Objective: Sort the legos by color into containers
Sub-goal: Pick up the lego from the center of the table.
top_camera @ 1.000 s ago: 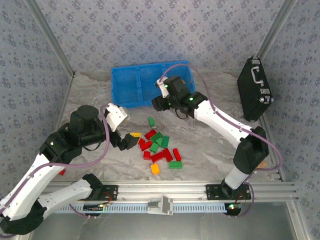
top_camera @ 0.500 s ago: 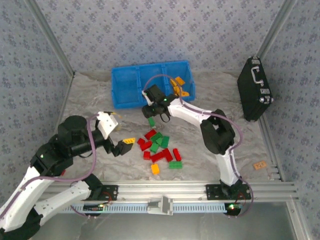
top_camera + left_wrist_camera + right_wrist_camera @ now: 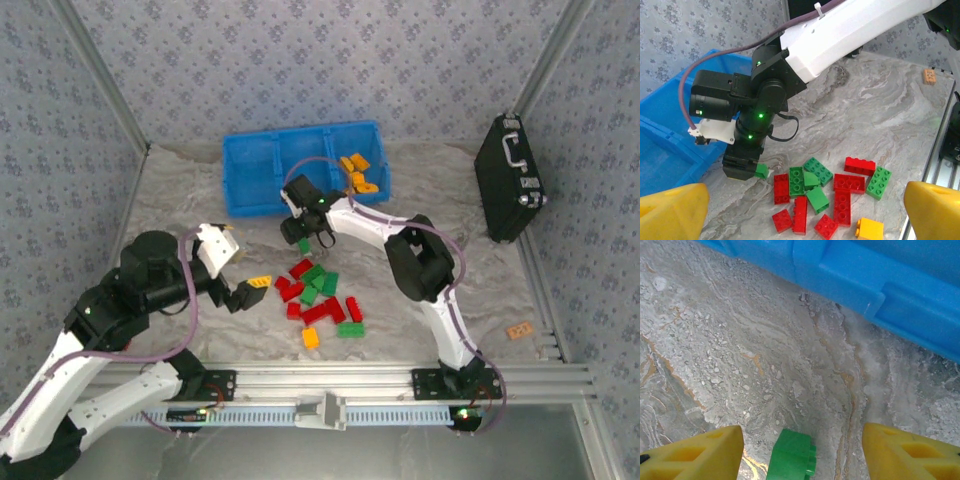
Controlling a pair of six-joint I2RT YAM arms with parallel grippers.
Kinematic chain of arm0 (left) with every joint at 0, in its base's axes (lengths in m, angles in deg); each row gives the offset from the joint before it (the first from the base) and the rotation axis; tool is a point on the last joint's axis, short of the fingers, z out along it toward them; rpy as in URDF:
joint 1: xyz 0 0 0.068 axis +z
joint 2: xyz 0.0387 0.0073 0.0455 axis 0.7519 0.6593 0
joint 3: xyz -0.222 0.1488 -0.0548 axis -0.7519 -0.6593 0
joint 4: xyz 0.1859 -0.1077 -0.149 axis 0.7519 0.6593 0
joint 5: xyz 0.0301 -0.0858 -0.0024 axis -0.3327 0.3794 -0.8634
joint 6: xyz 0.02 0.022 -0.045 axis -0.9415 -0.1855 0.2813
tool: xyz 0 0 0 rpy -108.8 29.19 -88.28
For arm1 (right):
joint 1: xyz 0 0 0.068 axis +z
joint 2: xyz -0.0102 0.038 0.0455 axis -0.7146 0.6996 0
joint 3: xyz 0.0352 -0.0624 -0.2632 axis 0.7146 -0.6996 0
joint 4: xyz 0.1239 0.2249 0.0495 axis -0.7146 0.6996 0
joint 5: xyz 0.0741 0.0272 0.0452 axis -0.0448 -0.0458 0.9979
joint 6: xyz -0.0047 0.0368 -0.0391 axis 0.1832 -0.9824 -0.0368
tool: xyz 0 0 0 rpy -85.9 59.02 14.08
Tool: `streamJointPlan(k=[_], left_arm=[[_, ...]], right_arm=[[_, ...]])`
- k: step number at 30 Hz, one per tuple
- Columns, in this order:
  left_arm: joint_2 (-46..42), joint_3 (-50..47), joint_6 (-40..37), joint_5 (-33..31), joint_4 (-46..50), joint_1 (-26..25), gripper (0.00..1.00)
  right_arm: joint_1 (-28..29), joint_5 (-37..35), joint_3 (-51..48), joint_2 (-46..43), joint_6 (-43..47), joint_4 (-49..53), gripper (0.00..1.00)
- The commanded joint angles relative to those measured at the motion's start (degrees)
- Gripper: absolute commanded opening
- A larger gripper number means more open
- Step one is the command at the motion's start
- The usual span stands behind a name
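Observation:
The blue tray (image 3: 250,170) stands at the back, and its right compartment holds orange-yellow legos (image 3: 356,172). A pile of red and green legos (image 3: 318,292) lies mid-table, with a yellow one (image 3: 310,338) at its near edge. My right gripper (image 3: 299,230) hangs just in front of the tray, open. A lone green lego (image 3: 792,456) lies on the table between its yellow fingers (image 3: 692,455), touching neither. My left gripper (image 3: 248,291) hovers left of the pile, wide open and empty; the pile (image 3: 840,190) lies ahead of its fingertips (image 3: 935,210).
A black case (image 3: 512,180) with a metal handle leans against the right wall. A small orange scrap (image 3: 518,330) lies near the right front edge. The tray's blue wall (image 3: 865,285) stands close ahead of the right gripper. Metal rails run along the table's near edge.
My right arm has swung from above the tray's right compartment down to the table in front of the tray, over the lone green lego. The left gripper drew back slightly to the left.

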Motion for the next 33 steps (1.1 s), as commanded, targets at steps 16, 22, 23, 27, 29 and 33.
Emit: streamJointPlan(k=[16, 22, 23, 27, 29, 33], left_arm=[[2.0, 0.9, -1.0, -0.6, -0.5, -0.2, 1.0], [1.8, 1.0, -1.2, -1.5, -0.2, -0.2, 1.0], [1.8, 1.1, -1.3, -1.6, -0.1, -0.2, 1.0], [1.8, 1.3, -1.5, -1.9, 0.0, -0.2, 1.0], [1.8, 1.2, -1.5, -2.1, 0.1, -0.2, 1.0], [1.6, 1.2, -1.5, -3.4, 0.6, -0.2, 1.0]], right_arm=[[2.6, -6.3, -1.2, 1.1, -2.8, 5.2, 0.44], [2.3, -5.2, -0.8, 1.5, -2.5, 7.3, 0.33], [2.3, -4.9, -0.7, 1.5, -2.5, 7.4, 0.32], [1.7, -4.1, -0.4, 1.8, -2.3, 7.9, 0.27], [1.5, -3.8, -0.7, 1.5, -2.3, 7.8, 0.24], [0.7, -4.3, -1.8, -1.9, -1.7, 7.4, 0.23]])
